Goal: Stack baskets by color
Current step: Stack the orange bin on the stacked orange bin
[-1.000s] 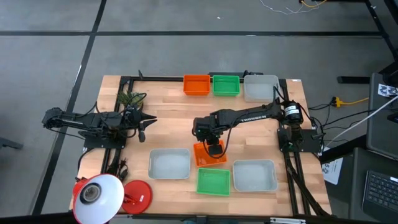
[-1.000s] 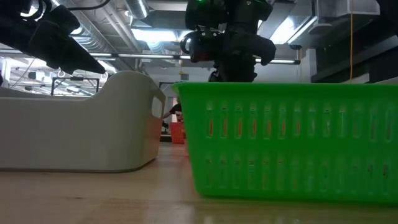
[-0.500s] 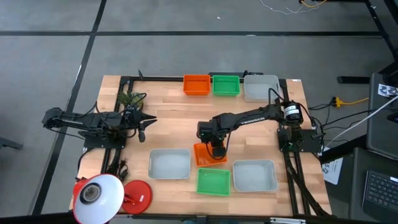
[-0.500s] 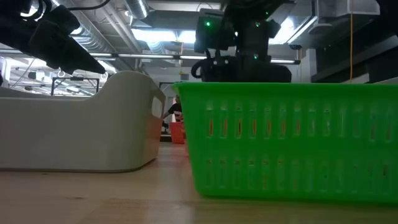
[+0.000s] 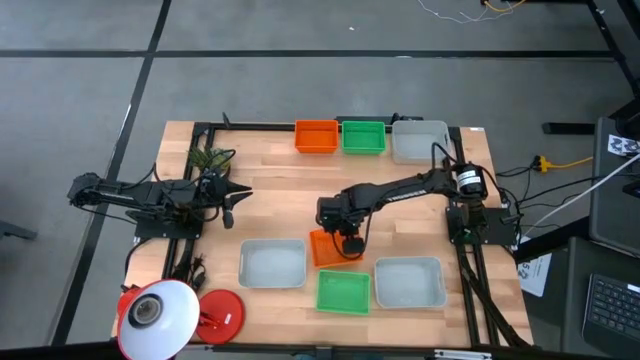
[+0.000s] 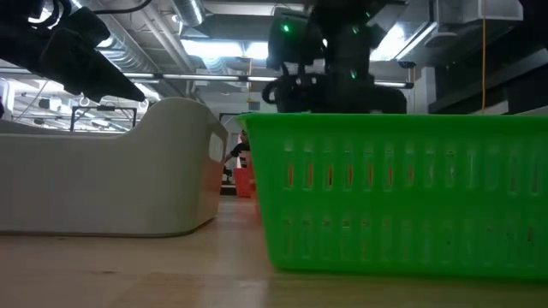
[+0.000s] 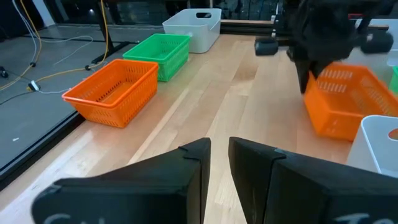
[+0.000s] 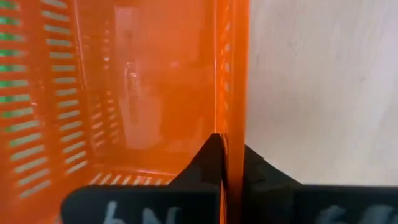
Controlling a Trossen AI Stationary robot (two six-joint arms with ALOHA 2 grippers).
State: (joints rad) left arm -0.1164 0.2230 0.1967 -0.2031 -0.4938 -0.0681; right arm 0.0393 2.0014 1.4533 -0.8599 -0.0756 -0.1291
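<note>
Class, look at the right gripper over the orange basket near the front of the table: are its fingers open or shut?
Shut. In the right wrist view the right gripper pinches the wall of the orange basket between its fingers.

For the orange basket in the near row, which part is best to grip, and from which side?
Probably its thin upright wall at the rim, approached from above. The orange basket is open-topped, and its wall fits between two fingers. The right gripper is already shut on this rim; the neighbouring baskets leave little room at the sides.

Right pincer down and clamped on the orange basket

Since a second ago the right pincer has dropped lower and closed its fingers on the wall of the orange basket near the counter's front edge; the basket now sits slightly shifted.
</note>
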